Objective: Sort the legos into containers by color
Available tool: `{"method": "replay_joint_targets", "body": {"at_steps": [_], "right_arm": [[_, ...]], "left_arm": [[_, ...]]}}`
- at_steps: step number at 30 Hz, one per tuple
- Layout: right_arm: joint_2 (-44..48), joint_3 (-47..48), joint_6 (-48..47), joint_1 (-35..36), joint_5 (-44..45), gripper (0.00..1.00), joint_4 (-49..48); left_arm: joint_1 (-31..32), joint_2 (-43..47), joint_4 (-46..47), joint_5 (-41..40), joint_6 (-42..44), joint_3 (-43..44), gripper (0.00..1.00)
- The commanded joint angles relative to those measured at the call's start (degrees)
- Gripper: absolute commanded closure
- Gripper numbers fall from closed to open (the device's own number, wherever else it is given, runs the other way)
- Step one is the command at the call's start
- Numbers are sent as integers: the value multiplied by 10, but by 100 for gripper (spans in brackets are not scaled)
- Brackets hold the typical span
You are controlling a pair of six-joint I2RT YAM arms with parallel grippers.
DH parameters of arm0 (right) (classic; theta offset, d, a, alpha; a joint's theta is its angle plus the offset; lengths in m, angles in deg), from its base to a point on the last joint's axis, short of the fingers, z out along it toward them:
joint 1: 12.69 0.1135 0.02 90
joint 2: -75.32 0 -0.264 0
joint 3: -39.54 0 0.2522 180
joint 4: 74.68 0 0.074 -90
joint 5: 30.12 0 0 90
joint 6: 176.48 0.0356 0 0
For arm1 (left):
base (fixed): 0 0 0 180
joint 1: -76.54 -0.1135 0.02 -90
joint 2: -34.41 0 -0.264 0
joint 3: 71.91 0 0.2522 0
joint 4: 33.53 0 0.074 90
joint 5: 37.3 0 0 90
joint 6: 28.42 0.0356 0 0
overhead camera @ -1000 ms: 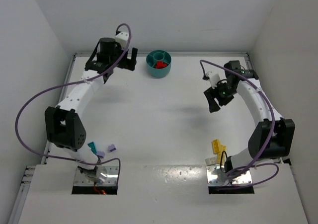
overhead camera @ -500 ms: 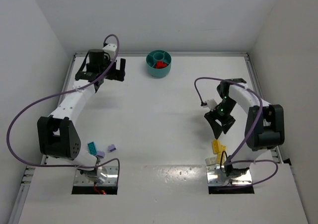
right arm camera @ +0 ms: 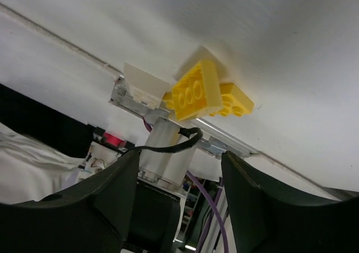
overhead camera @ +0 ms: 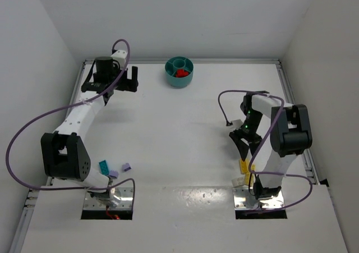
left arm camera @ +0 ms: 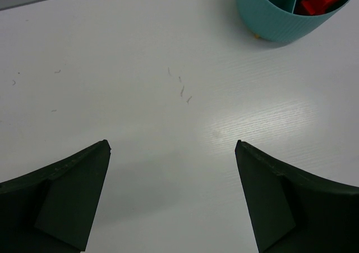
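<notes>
Two yellow legos (right arm camera: 196,96) touching, white brick (right arm camera: 145,84) beside them, at tabletop (overhead camera: 179,129) edge; right claw (overhead camera: 245,151) spread, empty, above them, may snag both. Left claw (left arm camera: 172,143) released, empty.

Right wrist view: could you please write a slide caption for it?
Right gripper, jaws apart, facing two yellow legos and a white brick.

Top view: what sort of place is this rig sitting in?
Probably a lab robot test cell: a white table boxed in by plain white panels, holding a teal bowl and a few scattered legos.
</notes>
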Motion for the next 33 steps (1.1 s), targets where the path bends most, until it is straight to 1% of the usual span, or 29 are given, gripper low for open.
{"method": "replay_joint_targets", "body": {"at_steps": [1, 6, 11, 16, 23, 27, 31, 33], "right_arm": [[1, 15, 28, 3, 23, 40, -18], [1, -8, 62, 8, 23, 38, -66], [6, -39, 74, 8, 28, 38, -108], [1, -57, 79, 14, 28, 38, -108], [-4, -83, 79, 24, 28, 38, -132], [-4, -83, 79, 24, 34, 39, -137], [-22, -83, 79, 30, 39, 43, -143], [-22, -83, 79, 35, 39, 46, -143]], "left_arm": [[-15, 3, 24, 8, -12, 5, 0], [-20, -2, 24, 8, -17, 5, 0], [-26, -7, 24, 8, -17, 5, 0], [-26, -7, 24, 8, -17, 5, 0], [-26, -13, 30, 8, -22, 5, 0], [-26, -18, 30, 2, -22, 5, 0], [-26, -18, 35, 2, -22, 11, 0], [-26, -23, 35, 2, -22, 11, 0]]}}
